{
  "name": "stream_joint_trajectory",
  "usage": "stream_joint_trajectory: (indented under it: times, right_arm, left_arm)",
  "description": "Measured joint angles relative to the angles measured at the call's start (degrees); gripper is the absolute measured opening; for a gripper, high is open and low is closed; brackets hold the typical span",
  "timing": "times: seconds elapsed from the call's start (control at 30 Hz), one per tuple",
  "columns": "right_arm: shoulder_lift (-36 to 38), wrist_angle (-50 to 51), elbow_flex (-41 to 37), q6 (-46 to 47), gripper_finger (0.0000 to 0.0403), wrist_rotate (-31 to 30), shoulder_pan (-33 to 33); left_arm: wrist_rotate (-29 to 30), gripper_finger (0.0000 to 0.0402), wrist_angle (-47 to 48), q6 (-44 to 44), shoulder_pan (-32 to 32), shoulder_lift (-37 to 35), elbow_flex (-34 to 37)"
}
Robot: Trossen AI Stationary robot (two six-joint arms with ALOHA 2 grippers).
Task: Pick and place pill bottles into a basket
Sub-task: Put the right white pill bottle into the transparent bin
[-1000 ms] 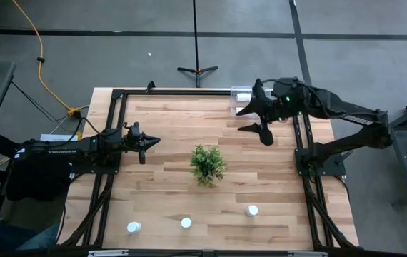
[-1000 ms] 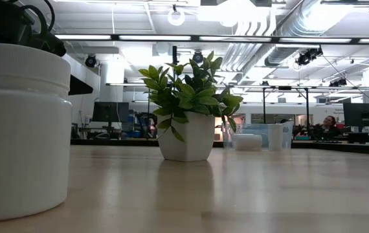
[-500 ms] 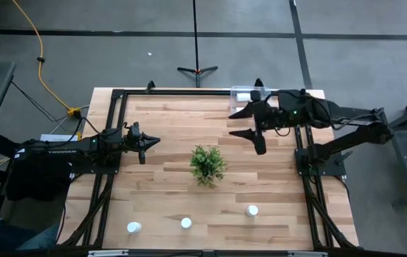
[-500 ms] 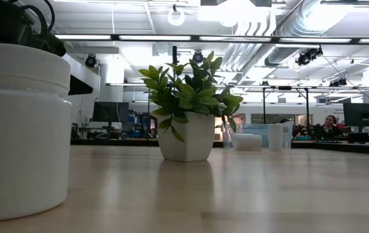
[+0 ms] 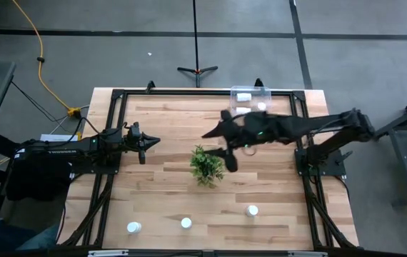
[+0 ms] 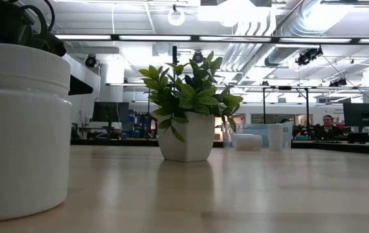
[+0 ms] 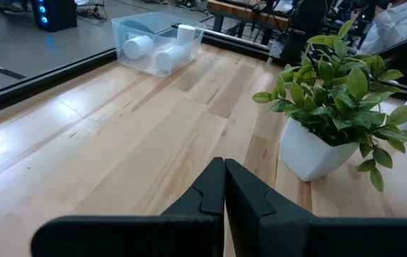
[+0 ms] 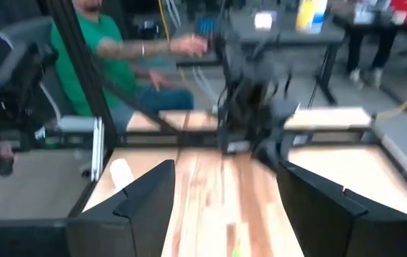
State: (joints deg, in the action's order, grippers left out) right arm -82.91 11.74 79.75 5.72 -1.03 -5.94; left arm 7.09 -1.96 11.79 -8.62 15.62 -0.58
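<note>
Black right claw point(image 5: 221, 143) spread, above plant point(image 5: 208, 164)

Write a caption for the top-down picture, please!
Right gripper open beside the potted plant; three pill bottles wait on the table.

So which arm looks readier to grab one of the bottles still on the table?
The right one, probably. Its gripper is open and out over the table beside the plant, nearer the closest bottle. The left gripper is shut, waiting at the table's left edge.
</note>
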Motion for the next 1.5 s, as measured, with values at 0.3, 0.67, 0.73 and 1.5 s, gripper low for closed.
stream_joint_trajectory:
  times: [0.3, 0.67, 0.73, 1.5]
  right_arm:
    - [-4.1, 11.3, 0.0, 5.6, 0.0236, -4.8, -4.0]
    - [-3.8, 14.5, 0.0, 5.8, 0.0235, -7.6, -7.6]
    - [-4.1, 7.7, 0.0, 3.9, 0.0235, -1.7, -6.3]
    - [6.8, -50.7, -40.9, 14.8, 0.0235, -4.4, 1.6]
  left_arm:
    - [0.0, 0.0046, 0.0, -0.2, 0.0, 0.0, 0.0]
    - [0.0, 0.0046, 0.0, -0.2, 0.0, 0.0, 0.0]
    - [0.0, 0.0046, 0.0, -0.2, 0.0, 0.0, 0.0]
    - [0.0, 0.0046, 0.0, 0.0, 0.0, 0.0, 0.0]
